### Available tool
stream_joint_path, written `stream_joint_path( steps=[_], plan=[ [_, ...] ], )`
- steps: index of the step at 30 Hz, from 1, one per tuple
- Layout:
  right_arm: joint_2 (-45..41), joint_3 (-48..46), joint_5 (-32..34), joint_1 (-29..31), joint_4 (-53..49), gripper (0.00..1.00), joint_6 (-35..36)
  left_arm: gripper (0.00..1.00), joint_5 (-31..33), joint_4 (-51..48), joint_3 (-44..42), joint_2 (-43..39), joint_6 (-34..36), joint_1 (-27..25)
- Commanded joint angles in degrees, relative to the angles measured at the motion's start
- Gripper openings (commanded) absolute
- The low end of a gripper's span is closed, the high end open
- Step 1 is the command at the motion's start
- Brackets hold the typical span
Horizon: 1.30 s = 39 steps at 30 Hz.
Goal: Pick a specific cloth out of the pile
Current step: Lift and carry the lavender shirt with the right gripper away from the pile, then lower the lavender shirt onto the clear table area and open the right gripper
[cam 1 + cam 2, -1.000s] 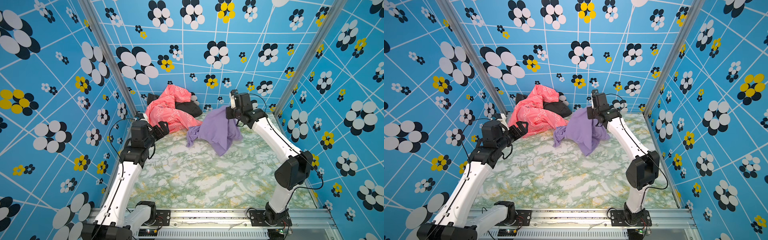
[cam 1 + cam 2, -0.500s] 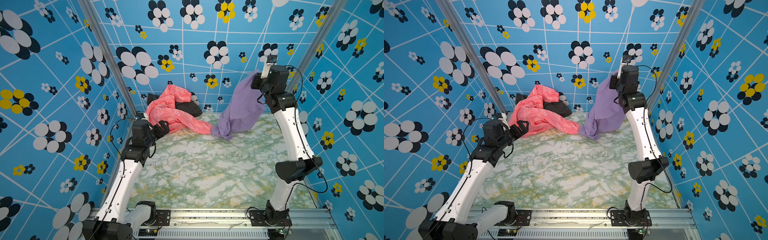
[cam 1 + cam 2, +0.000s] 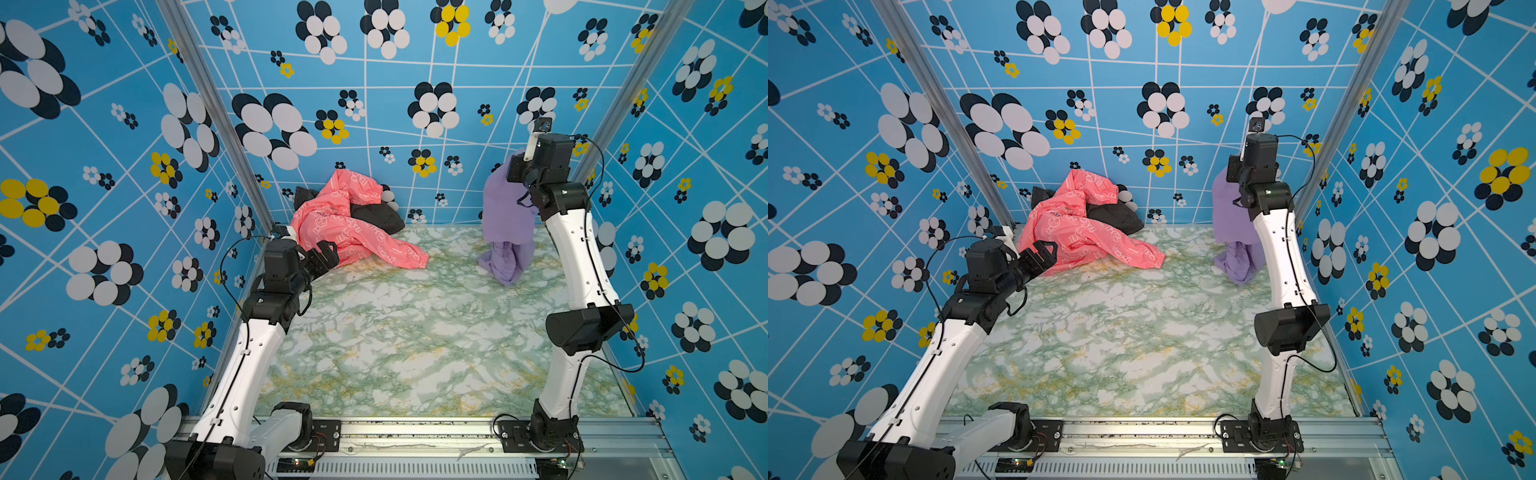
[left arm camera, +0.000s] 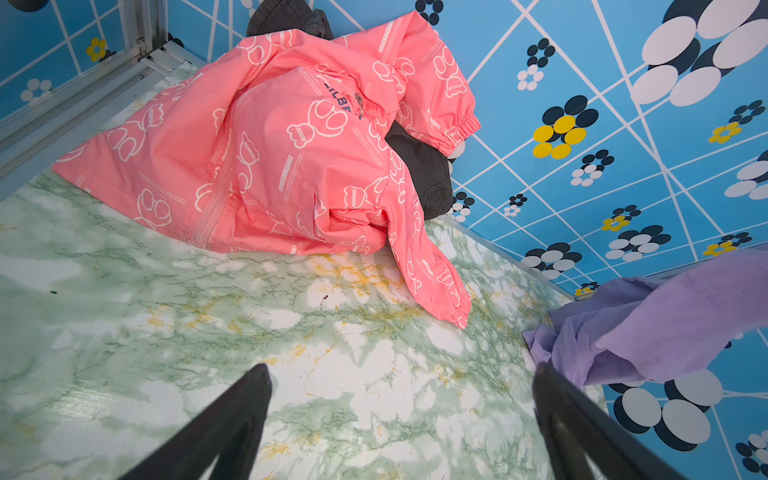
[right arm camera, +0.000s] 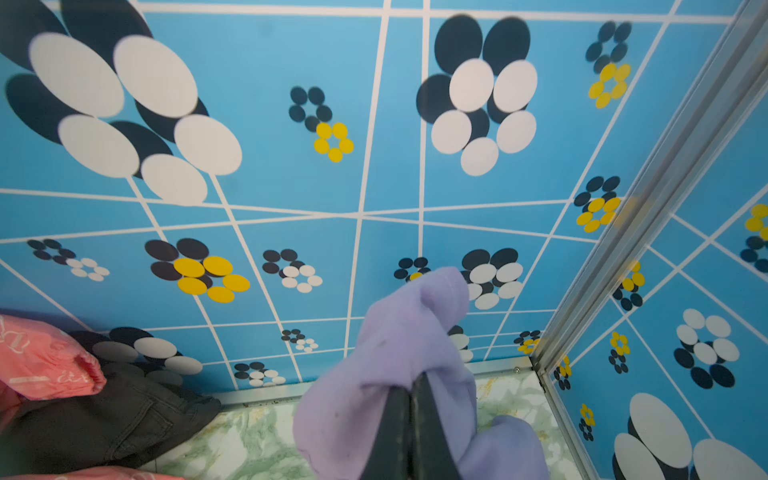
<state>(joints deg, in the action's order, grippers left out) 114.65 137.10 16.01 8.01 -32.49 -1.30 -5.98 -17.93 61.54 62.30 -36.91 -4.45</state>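
The cloth (image 3: pixel 505 212), seemingly limp and light, is pinched at a bunched fold by the right gripper (image 5: pixel 410 388); the left gripper (image 4: pixel 401 372) is spread.

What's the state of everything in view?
purple cloth, hanging from the right gripper, lower end apparently on the table
pink jacket, crumpled on the table over the dark garment
dark garment, partly under the jacket
left gripper, open, empty
right gripper, shut on the purple cloth

Left arm (image 3: pixel 249 365) reaches low and forward, left gripper (image 4: pixel 399 374) spread wide, holding nothing. Right arm (image 3: pixel 577 249) stands tall (wrist well above the left one), right gripper (image 5: pixel 411 384) pinched tight on the cloth (image 5: pixel 395 332).
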Motion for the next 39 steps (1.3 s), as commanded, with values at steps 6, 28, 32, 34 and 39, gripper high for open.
stream_joint_path(
  steps=[6, 28, 32, 34, 39],
  plan=[
    [-5.0, -18.9, 0.9, -0.9, 0.2, 0.0, -4.0, 0.99, 0.9, -0.2, -1.5, -2.2, -0.3, 0.4],
    [-11.8, -63.9, 6.4, -11.5, -8.4, 0.27, -14.2, 0.99, 0.2, 0.9, -1.3, 0.5, -0.3, 0.4],
    [-13.2, -62.8, 4.9, -11.8, -9.5, 0.65, -16.4, 0.99, 0.4, 1.2, -0.9, 1.3, 0.0, 0.4],
    [-15.1, -62.3, 4.5, -11.9, -9.0, 0.77, -17.4, 0.99, 0.5, 1.3, -0.9, 1.6, 0.0, 0.4],
    [-19.9, -60.5, 4.0, -11.5, -6.7, 0.85, -18.7, 0.99, 1.0, 1.9, -0.9, 2.0, -0.1, 0.4]
  ],
)
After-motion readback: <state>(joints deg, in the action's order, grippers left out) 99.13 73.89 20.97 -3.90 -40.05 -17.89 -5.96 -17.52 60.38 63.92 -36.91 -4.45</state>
